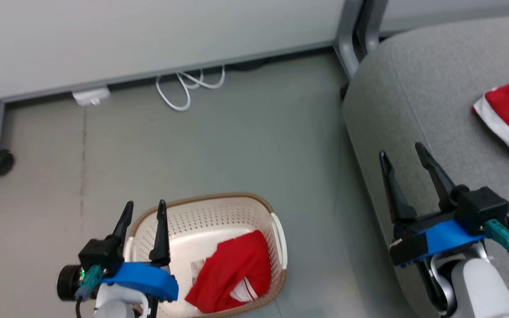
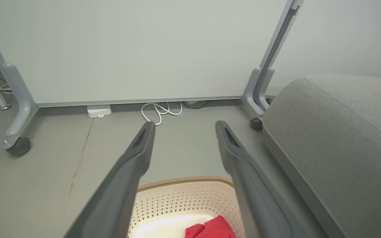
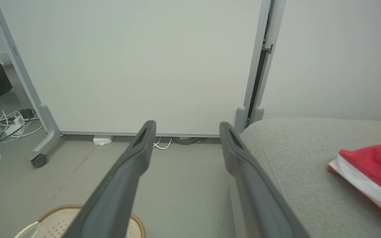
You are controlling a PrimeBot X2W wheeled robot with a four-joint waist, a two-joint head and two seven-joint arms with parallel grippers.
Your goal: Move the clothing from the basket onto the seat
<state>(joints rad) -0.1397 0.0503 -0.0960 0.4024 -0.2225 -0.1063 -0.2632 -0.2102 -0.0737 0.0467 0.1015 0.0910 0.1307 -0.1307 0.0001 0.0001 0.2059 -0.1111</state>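
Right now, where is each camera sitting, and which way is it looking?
Head view: on the head, looking down at floor, basket, seat; left jaws and right jaws show, open.
Left wrist view: on that wrist, over the basket, facing the panel; left jaws show.
Right wrist view: on that wrist, by the seat, facing the panel; right jaws show.
Shared: both wrist views show panel, cable, basket, seat.
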